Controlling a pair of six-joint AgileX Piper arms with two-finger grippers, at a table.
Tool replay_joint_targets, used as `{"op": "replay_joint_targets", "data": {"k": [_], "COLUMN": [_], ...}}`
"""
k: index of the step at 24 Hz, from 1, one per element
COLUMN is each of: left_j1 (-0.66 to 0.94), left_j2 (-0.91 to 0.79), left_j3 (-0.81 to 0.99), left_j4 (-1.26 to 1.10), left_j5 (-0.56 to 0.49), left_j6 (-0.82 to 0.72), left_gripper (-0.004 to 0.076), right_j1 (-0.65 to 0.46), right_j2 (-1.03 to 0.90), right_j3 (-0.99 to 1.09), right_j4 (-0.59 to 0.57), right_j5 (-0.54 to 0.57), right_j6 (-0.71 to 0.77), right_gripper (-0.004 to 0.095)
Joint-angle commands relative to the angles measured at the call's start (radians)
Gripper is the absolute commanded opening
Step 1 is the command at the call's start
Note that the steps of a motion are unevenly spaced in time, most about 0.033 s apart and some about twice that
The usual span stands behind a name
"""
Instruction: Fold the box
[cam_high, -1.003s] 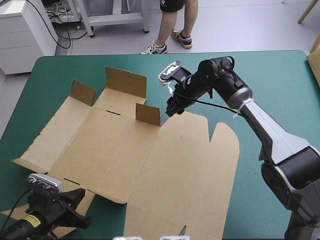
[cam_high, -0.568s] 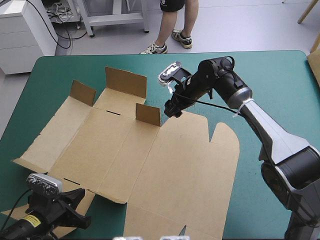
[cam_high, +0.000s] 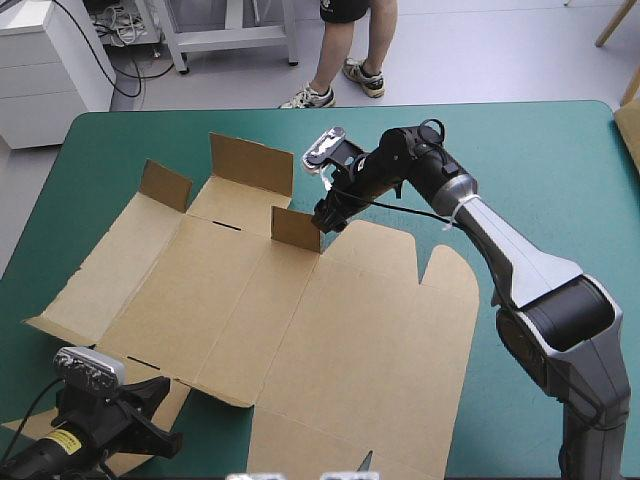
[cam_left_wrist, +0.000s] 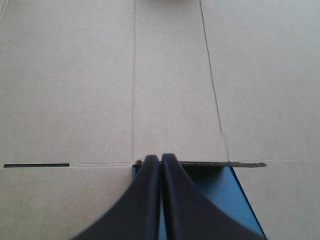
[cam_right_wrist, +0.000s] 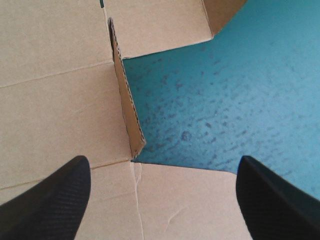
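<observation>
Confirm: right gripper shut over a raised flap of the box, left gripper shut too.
The right gripper is open, not shut; the right wrist view shows it. It is over a raised flap of the box, and the left gripper is shut.

A robotics lab or workshop was indicated: a table (cam_high: 560, 170) spread with a teal-green cover was set on a bare grey floor (cam_high: 480, 50), a robot arm (cam_high: 510, 255) was stretched over it, and a white cabinet (cam_high: 40, 70), trailing cables (cam_high: 122, 28) and a metal-framed bench (cam_high: 232, 38) were ranged beyond.
</observation>
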Motion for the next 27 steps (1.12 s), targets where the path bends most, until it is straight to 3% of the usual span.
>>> {"op": "replay_joint_targets", "data": {"k": [1, 11, 20, 23, 25, 27], "left_j1": [0.002, 0.002, 0.002, 0.002, 0.002, 0.002], "left_j2": [0.011, 0.011, 0.011, 0.011, 0.011, 0.011], "left_j3": [-0.024, -0.024, -0.024, -0.024, -0.024, -0.024], "left_j4": [-0.034, -0.034, -0.034, -0.031, -0.031, -0.031], "left_j5": [-0.052, -0.052, -0.052, -0.052, -0.052, -0.052], "left_j6": [-0.008, -0.008, -0.008, -0.012, -0.012, -0.012], "left_gripper": [-0.0008, -0.0008, -0.0008, -0.0008, -0.0008, -0.0008], "right_j1": [0.02, 0.066, 0.066, 0.066, 0.066, 0.066], "right_j2": [-0.013, 0.127, 0.163, 0.174, 0.176, 0.177], "right_j3": [-0.095, -0.166, -0.166, -0.166, -0.166, -0.166], "right_j4": [0.039, 0.033, 0.041, 0.041, 0.043, 0.055], "right_j5": [-0.058, -0.061, -0.094, -0.094, -0.092, -0.087], "right_j6": [-0.071, -0.185, -0.209, -0.209, -0.209, -0.218], "right_gripper": [0.0737, 0.073, 0.0574, 0.0487, 0.0367, 0.0162]}}
